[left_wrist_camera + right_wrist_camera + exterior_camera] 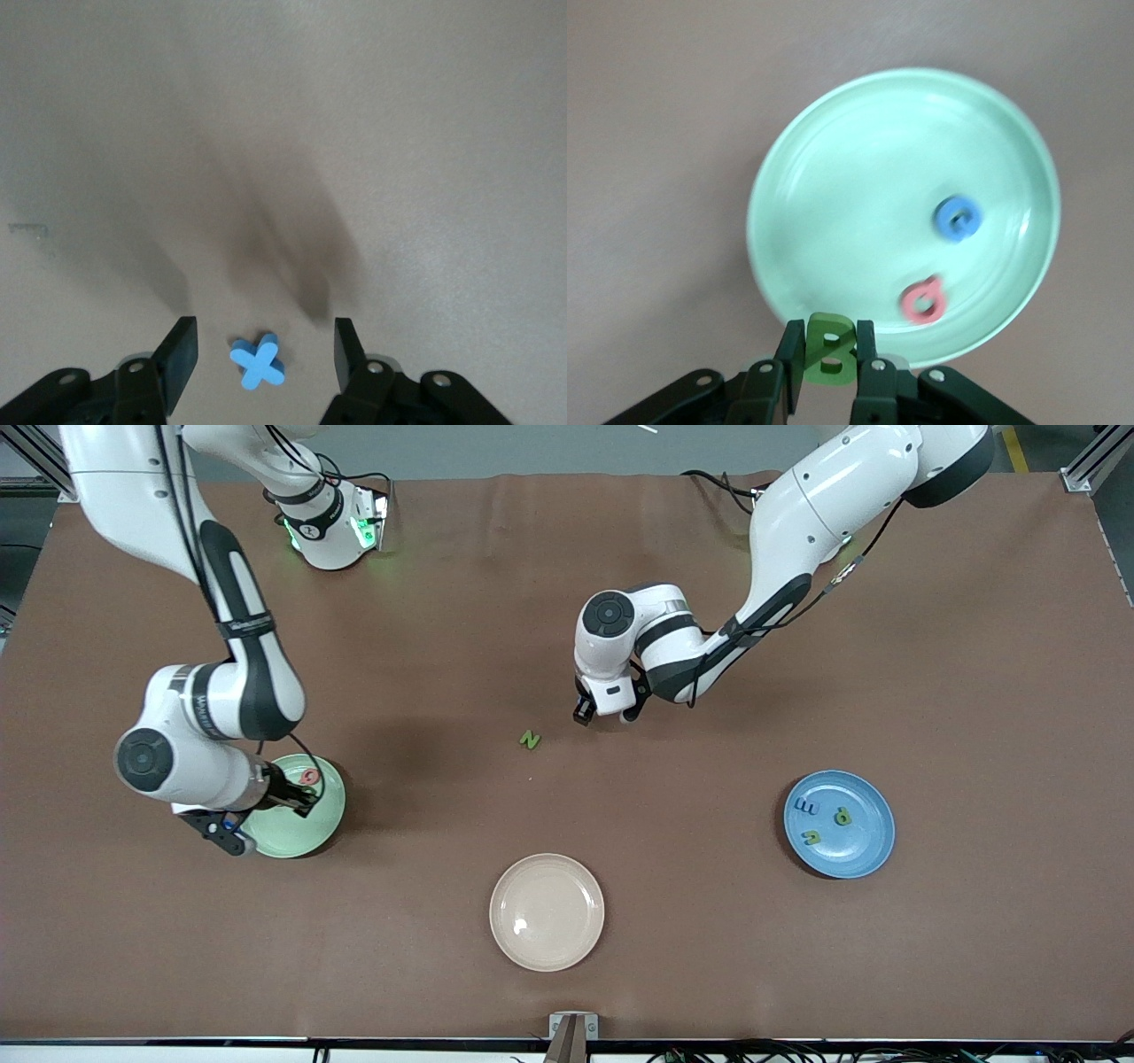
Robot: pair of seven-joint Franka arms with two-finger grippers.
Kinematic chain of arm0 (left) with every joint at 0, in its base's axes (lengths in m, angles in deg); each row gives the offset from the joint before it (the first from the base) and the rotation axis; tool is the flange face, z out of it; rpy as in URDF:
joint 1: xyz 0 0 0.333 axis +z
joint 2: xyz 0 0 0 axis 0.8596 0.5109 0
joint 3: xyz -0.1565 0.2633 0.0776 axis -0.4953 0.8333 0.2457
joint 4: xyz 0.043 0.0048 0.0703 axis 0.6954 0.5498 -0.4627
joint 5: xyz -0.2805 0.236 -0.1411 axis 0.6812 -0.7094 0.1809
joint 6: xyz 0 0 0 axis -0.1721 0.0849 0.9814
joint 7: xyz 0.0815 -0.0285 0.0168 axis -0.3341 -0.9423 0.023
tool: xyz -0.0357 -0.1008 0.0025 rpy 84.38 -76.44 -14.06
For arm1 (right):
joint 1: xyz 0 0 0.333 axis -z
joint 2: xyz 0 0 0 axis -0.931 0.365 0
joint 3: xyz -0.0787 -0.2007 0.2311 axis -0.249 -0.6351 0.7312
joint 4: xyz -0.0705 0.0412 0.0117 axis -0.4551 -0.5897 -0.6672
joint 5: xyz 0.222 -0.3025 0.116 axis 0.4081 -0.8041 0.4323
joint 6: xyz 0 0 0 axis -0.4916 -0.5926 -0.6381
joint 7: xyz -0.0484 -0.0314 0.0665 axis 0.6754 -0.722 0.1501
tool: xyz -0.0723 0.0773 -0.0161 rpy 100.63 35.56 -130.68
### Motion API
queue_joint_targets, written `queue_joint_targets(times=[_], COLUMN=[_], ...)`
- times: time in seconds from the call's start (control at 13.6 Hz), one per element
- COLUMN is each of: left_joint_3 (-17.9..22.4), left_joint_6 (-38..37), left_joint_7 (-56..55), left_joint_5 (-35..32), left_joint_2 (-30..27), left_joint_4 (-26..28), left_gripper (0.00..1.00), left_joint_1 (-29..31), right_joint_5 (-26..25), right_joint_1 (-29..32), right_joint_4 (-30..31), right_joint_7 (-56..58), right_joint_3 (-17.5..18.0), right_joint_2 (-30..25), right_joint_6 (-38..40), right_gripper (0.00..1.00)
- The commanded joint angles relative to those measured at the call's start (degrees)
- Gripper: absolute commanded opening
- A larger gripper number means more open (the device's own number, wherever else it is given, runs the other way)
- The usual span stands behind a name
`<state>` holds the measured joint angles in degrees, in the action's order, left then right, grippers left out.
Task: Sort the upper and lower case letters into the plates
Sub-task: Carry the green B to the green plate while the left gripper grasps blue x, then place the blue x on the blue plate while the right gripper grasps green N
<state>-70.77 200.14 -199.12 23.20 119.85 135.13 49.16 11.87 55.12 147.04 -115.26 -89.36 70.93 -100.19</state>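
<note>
The pale mint green plate lies toward the right arm's end of the table. In the right wrist view this plate holds a blue letter and a pink letter. My right gripper is over that plate's edge, shut on a green letter B. The blue plate holds three small letters. My left gripper is open, low over the table's middle, with a blue letter x lying between its fingers. A green letter N lies beside it.
A cream-beige plate lies nearer to the front camera, between the two task plates. The brown cloth around the green N is bare.
</note>
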Motion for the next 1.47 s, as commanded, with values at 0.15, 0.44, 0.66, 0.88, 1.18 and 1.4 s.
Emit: queue_joint_targets(times=[0.15, 0.44, 0.66, 0.88, 1.18, 1.4], left_joint_3=[0.77, 0.86, 1.2, 1.56, 2.26, 2.35], left_joint_6=[3.09, 3.18, 4.76, 5.81, 6.69, 6.69], left_joint_7=[-3.76, -3.86, -3.94, -3.94, -3.94, -3.77], left_joint_5=[-1.75, -1.75, -1.75, -1.75, -1.84, -1.93], left_joint_2=[0.05, 0.14, 0.58, 1.19, 1.72, 1.72], left_joint_4=[0.75, 1.1, 1.46, 1.46, 1.54, 1.46], left_gripper=[0.68, 0.64, 0.62, 0.59, 0.43, 0.04], left_joint_1=[-1.84, -2.28, -2.28, -2.37, -2.72, -2.99], right_joint_5=[0.65, 0.91, 1.0, 1.0, 0.83, 1.09], right_joint_1=[2.93, 2.05, 1.35, 1.44, 2.05, -0.48], right_joint_4=[1.25, 1.25, 2.03, 1.86, -4.79, -10.0], right_joint_7=[4.74, 4.65, 3.86, 4.38, 4.05, -5.59], right_joint_3=[1.38, 1.99, 3.4, 3.31, 3.22, 5.23], right_joint_2=[1.61, 5.38, 7.15, 6.98, 4.87, 4.78], right_joint_6=[-4.32, -7.93, -7.93, -7.32, 2.74, 9.38], right_gripper=[0.01, 0.02, 0.03, 0.95, 1.0, 1.0])
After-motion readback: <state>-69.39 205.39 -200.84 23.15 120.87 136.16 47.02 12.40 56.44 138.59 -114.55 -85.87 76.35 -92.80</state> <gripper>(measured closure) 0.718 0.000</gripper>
